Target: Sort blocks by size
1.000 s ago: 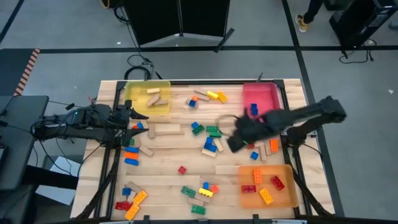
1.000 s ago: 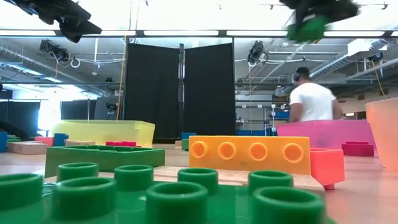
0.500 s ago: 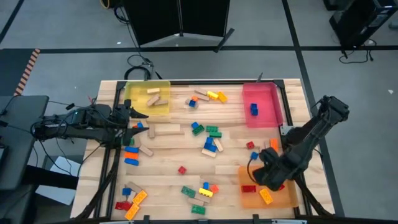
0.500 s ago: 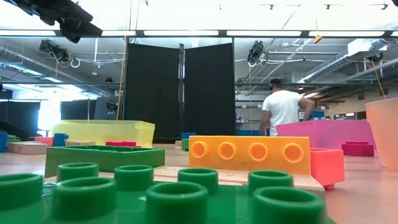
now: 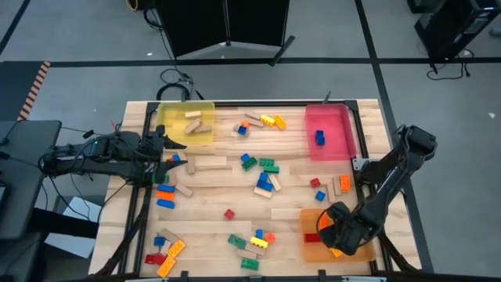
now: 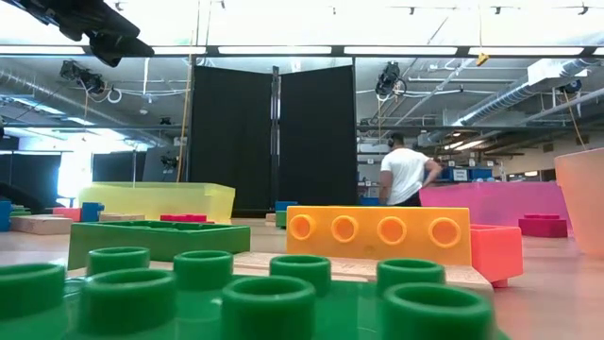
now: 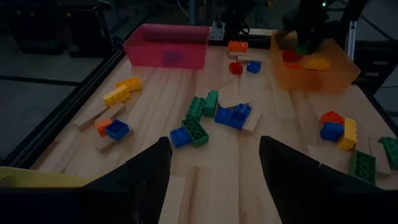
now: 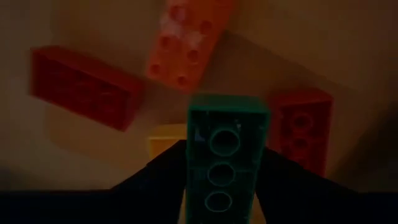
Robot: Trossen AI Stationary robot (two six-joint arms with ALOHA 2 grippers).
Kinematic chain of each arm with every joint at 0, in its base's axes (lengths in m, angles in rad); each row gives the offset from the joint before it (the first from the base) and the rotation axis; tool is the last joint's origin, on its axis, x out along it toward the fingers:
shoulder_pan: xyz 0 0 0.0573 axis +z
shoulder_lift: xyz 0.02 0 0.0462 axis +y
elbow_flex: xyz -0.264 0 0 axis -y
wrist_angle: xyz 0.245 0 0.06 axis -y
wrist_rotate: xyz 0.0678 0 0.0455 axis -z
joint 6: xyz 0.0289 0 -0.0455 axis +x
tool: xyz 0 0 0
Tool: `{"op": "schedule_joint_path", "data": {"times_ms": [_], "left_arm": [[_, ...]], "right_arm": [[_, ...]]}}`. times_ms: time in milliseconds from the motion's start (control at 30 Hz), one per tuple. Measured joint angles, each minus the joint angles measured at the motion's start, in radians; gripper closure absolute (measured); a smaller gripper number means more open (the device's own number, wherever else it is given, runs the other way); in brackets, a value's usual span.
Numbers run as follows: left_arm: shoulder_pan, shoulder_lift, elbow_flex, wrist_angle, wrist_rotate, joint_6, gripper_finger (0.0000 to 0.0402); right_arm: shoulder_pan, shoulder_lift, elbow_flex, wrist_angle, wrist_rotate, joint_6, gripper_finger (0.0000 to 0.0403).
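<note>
Swung the right gripper point(image 5: 338, 231) off the table's middle and over to the orange tray point(image 5: 313, 252) at the front right corner, carrying the green brick point(image 8: 227, 149) along. Hung there above the tray's floor, fingers easing off both long sides of that brick. Kept its long axis level, across the direction the fingers point, round-marked face towards the wrist camera. Below it in the tray lay two red bricks point(image 8: 84, 87), an orange brick point(image 8: 189, 40) and a yellow one point(image 8: 163, 138). Left the left gripper point(image 5: 168, 149) where it was, beside the yellow tray point(image 5: 186, 124), fingers apart and empty. Beyond the table, saw the person point(image 6: 406, 175) farther left.
</note>
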Motion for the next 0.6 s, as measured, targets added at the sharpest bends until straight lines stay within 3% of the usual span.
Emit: {"op": "schedule_joint_path", "data": {"times_ms": [100, 233, 433, 600], "left_arm": [[0.000, 0.000, 0.000, 0.000, 0.000, 0.000, 0.0149], [0.000, 0.000, 0.000, 0.007, -0.019, -0.001, 0.0149], [0.000, 0.016, 0.000, 0.006, -0.082, -0.032, 0.0151], [0.000, 0.088, 0.000, 0.006, -0.078, -0.051, 0.0164]], "right_arm": [[0.019, 0.032, 0.000, -0.004, -0.020, -0.015, 0.0183], [0.037, 0.050, 0.000, -0.004, -0.023, -0.016, 0.0163], [0.064, 0.007, 0.003, -0.006, -0.018, -0.009, 0.0167], [0.074, -0.060, 0.041, -0.054, 0.050, 0.021, 0.0178]]}}
